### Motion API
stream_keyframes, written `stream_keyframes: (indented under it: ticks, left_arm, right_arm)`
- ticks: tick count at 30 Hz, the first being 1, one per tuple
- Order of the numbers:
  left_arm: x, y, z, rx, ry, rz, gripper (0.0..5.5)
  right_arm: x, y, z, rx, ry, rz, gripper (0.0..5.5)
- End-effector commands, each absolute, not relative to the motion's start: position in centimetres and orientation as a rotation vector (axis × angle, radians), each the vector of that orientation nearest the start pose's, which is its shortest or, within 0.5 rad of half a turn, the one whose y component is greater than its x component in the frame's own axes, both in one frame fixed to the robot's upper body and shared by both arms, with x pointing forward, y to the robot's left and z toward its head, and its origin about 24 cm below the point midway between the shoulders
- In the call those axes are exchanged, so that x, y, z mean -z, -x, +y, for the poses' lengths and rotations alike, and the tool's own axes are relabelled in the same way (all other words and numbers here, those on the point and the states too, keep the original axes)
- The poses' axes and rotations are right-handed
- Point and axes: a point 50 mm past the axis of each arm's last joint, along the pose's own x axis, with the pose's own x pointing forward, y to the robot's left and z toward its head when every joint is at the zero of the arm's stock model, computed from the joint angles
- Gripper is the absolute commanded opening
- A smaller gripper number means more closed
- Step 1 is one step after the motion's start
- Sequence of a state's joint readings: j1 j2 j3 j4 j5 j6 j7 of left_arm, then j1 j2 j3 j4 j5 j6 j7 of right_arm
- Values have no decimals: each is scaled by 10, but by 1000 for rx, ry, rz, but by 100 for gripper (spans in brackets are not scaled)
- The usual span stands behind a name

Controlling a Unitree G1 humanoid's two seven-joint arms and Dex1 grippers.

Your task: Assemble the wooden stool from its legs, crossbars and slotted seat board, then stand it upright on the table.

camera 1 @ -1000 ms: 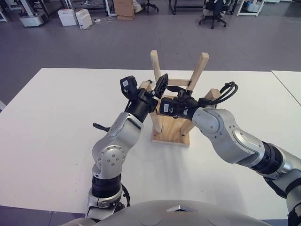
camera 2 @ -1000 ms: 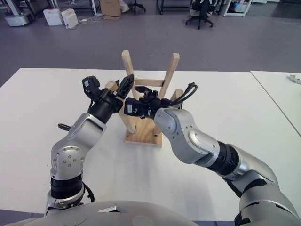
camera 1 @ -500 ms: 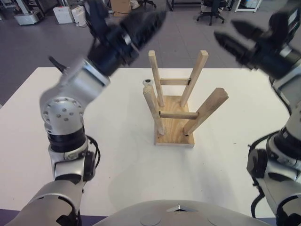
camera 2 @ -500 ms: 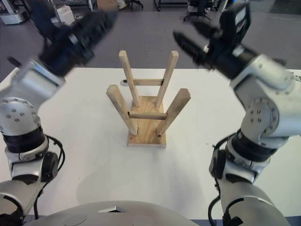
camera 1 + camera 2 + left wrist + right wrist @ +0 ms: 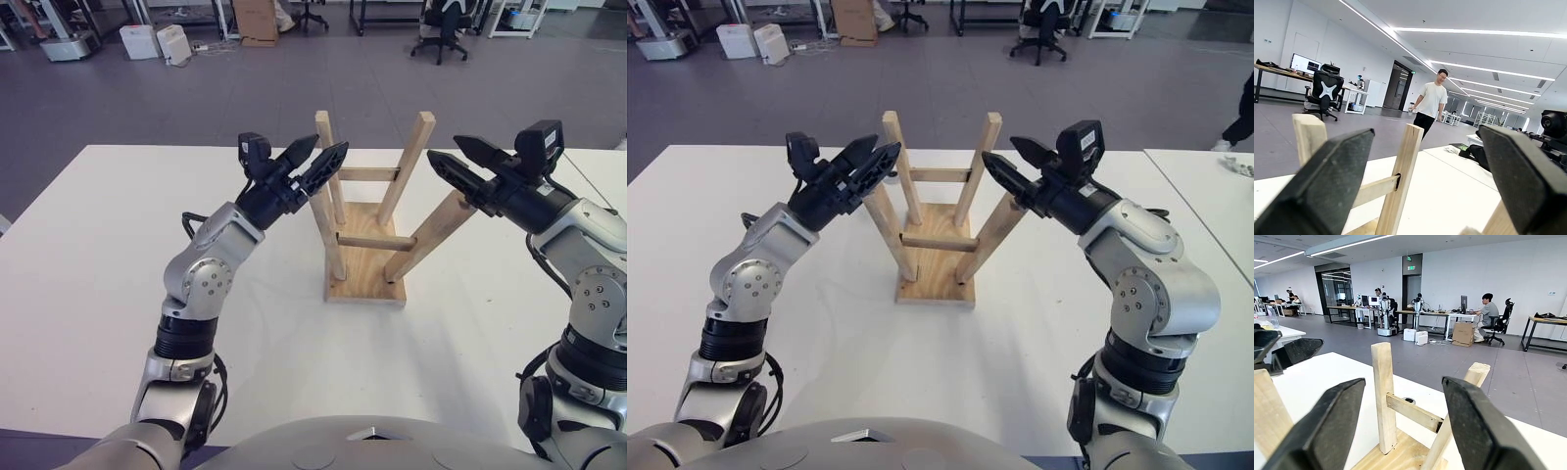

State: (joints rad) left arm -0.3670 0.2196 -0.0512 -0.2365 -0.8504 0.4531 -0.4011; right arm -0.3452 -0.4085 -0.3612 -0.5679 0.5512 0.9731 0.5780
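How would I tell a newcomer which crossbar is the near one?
On the white table the stool stands upside down, seat board flat on it. The near crossbar joins the two legs closest to the robot. Like the far crossbar, it sits partway up the legs from the seat board.

Both arms are raised with elbows bent, forearms angled inward toward each other. The left tool (image 5: 330, 145) has its two fingers spread apart, gripping nothing. The right tool (image 5: 443, 148) mirrors it, fingers parted and empty, tips pointing toward the left one.
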Motion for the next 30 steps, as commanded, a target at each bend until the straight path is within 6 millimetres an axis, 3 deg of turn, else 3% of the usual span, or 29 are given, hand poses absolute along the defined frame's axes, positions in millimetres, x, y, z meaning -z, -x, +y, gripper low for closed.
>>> stream_keyframes:
  ticks: [1, 4, 7, 10, 14, 16, 17, 19, 23, 26, 28, 30]
  left_arm:
    - [-155, -265, 94, 978, 410, 32, 394]
    - [-221, -276, 117, 1023, 321, -151, 394]
    - [-265, -281, 120, 1054, 284, -261, 394]
    - [-246, -276, 111, 1080, 272, -189, 394]
    - [-172, -269, 103, 1031, 268, 37, 394]
    - [-142, -270, 109, 969, 269, 118, 394]
    - [-138, -273, 114, 937, 284, 125, 394]
    - [-149, -276, 117, 932, 327, 75, 394]
    - [-199, -272, 112, 1034, 420, -88, 394]
    - [-233, -271, 130, 1033, 440, -192, 394]
    - [-240, -273, 151, 976, 421, -214, 394]
    - [-230, -276, 181, 859, 407, -178, 394]
  right_arm:
    - [-200, -258, -181, -770, -124, 36, 290]
    - [-258, -263, -192, -805, -166, -182, 290]
    - [-285, -258, -191, -869, -225, -281, 290]
    - [-259, -258, -191, -848, -237, -176, 290]
    - [-192, -247, -189, -843, -253, 67, 290]
    - [-181, -245, -187, -845, -250, 92, 290]
    - [-182, -246, -186, -849, -247, 80, 290]
    - [-191, -249, -187, -853, -245, 31, 290]
    - [-228, -255, -194, -881, -324, -137, 290]
    - [-247, -260, -209, -868, -395, -209, 290]
    - [-235, -272, -221, -774, -360, -151, 290]
    - [-192, -286, -218, -727, -292, 29, 290]
